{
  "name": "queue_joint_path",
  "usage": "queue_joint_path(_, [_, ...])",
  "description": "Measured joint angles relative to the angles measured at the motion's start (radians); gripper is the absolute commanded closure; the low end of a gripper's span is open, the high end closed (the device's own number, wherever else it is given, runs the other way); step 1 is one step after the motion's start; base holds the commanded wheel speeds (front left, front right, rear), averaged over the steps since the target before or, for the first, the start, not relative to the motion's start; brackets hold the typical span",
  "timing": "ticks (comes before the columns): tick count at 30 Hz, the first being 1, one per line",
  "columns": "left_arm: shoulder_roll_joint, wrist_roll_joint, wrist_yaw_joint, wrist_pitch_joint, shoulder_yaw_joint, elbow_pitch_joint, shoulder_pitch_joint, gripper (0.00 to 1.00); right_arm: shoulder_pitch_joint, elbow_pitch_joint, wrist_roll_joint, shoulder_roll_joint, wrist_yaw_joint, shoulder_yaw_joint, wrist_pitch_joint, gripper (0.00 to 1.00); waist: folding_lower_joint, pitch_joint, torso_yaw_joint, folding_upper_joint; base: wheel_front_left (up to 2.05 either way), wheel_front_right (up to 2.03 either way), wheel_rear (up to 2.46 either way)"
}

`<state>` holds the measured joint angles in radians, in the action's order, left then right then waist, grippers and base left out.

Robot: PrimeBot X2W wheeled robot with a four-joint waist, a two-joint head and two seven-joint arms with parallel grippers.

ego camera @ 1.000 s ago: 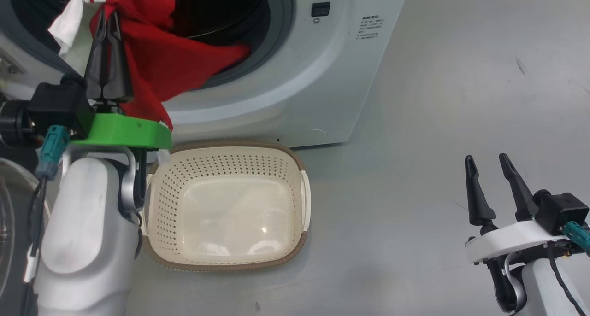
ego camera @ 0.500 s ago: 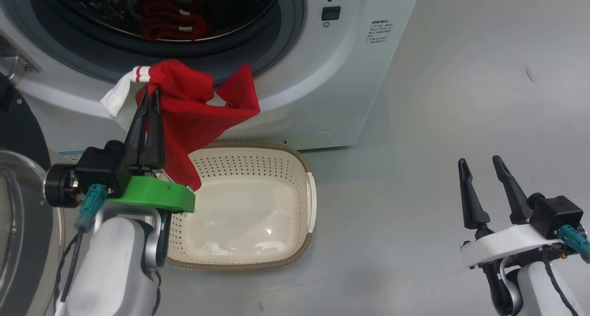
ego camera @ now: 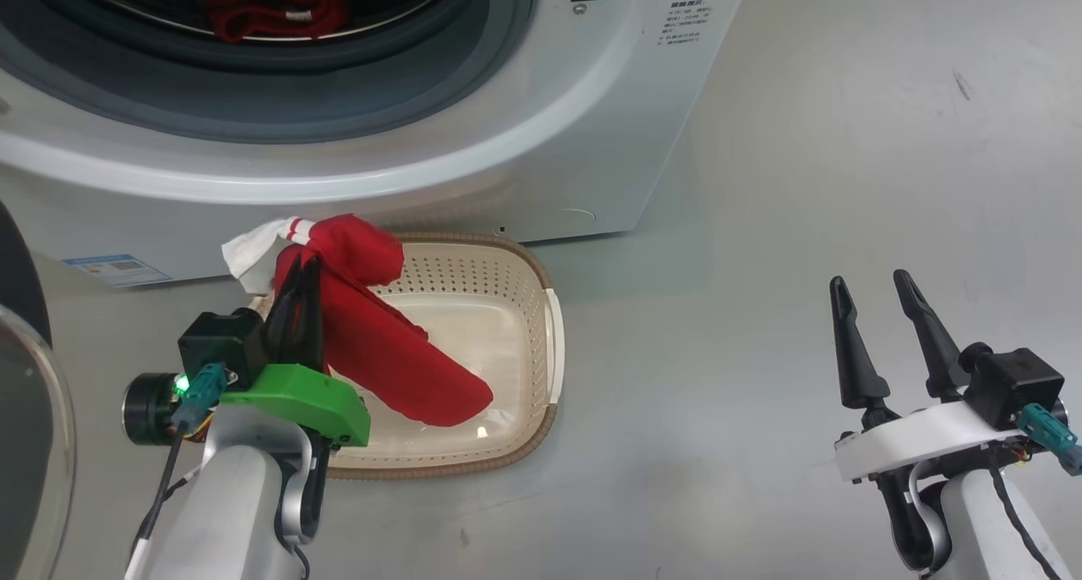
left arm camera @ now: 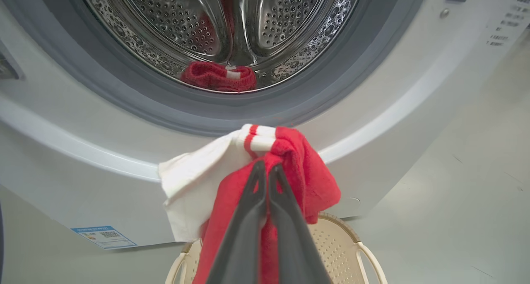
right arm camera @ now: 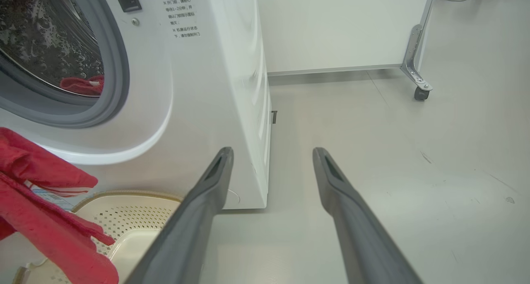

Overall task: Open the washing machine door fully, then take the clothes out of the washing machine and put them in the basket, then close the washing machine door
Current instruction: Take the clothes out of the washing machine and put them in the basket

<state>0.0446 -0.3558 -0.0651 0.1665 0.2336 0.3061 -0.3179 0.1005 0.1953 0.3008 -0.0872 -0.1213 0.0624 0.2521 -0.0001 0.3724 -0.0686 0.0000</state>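
Above the basket [ego camera: 542, 308] before the washer [ego camera: 507, 166], the left end effector [ego camera: 303, 269] pinches the jersey [ego camera: 389, 369] shut, its tail draped inside. The right end effector [ego camera: 869, 282] gapes empty. Released here, the bunched top near the rim could spill onto the floor.

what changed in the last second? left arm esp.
The left gripper, still shut on the red jersey, pulled it out of the washing machine mouth and down; its tail now hangs into the basket. Unchanged: right gripper open and idle, basket in place, another red cloth in the drum.
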Motion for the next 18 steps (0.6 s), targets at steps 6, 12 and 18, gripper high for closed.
queue_joint_path(6, [0.000, -0.004, 0.000, -0.028, 0.001, 0.063, -0.002, 1.00, 0.023, -0.006, 0.002, 0.007, 0.000, 0.016, 0.000, 0.00, 0.0000, 0.044, -0.024, 0.0000, 0.00, 0.00, 0.00])
queue_joint_path(12, [0.002, 0.006, 0.000, -0.054, 0.006, 0.133, -0.046, 1.00, 0.043, -0.010, 0.012, 0.017, 0.000, 0.033, 0.000, 0.00, 0.0000, 0.096, -0.057, 0.0000, 0.00, 0.00, 0.00])
queue_joint_path(18, [0.016, 0.014, 0.000, -0.096, 0.011, 0.261, -0.109, 1.00, 0.086, -0.011, 0.022, 0.023, -0.001, 0.049, 0.000, 0.00, 0.0000, 0.154, -0.101, 0.0000, 0.00, 0.00, 0.00])
